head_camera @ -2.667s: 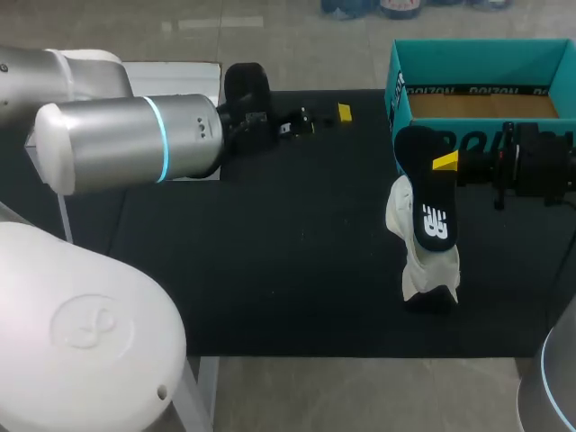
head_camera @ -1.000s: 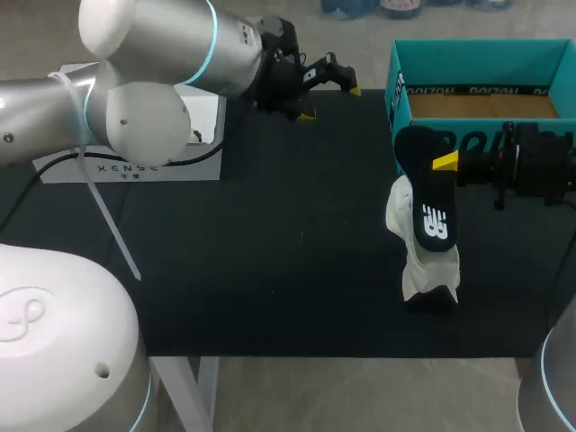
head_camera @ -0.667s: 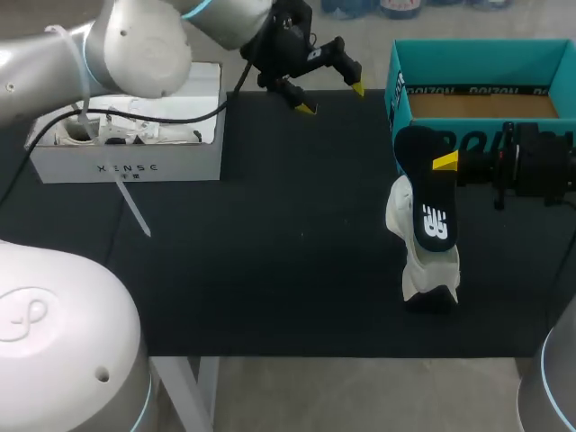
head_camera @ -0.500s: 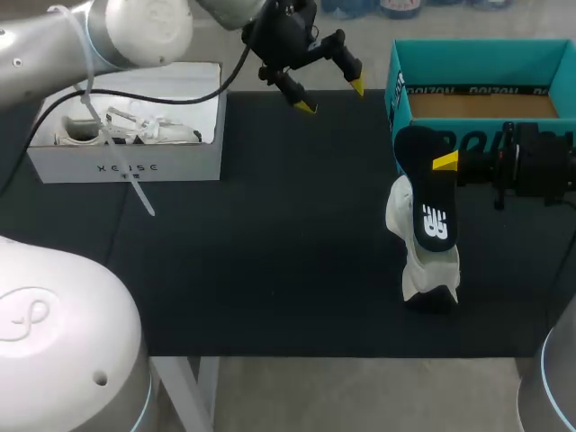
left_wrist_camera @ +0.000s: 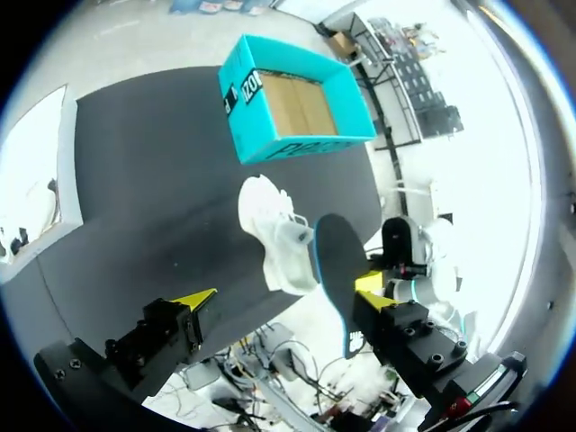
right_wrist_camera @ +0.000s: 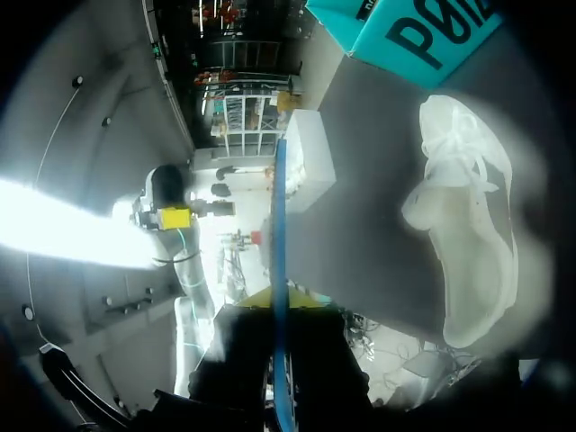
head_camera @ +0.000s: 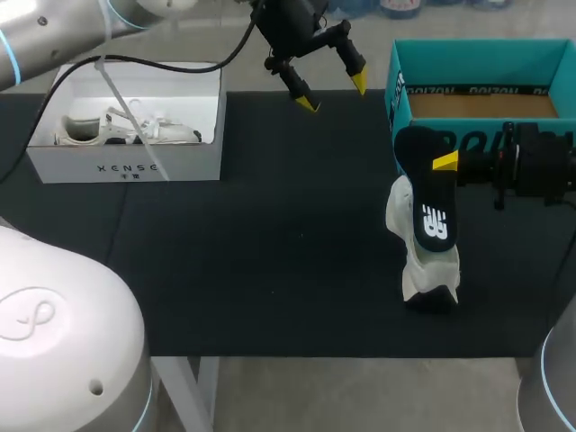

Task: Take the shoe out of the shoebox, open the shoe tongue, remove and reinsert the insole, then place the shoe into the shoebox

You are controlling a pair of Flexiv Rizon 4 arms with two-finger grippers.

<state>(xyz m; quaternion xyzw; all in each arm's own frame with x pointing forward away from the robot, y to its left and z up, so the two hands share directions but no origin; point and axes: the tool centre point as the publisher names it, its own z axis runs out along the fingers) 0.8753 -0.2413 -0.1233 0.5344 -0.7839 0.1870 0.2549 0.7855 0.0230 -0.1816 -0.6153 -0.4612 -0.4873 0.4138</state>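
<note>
Beside the one teal shoebox (head_camera: 468, 61), one white shoe (head_camera: 430, 270), one black insole (head_camera: 432, 216)

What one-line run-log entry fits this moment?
left fingers: open | right fingers: shut on insole | shoe: on mat, outside box

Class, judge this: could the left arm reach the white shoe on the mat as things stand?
Probably yes: the left gripper is open, with bare mat toward the shoe, though the insole in the right gripper stands close by.
</note>
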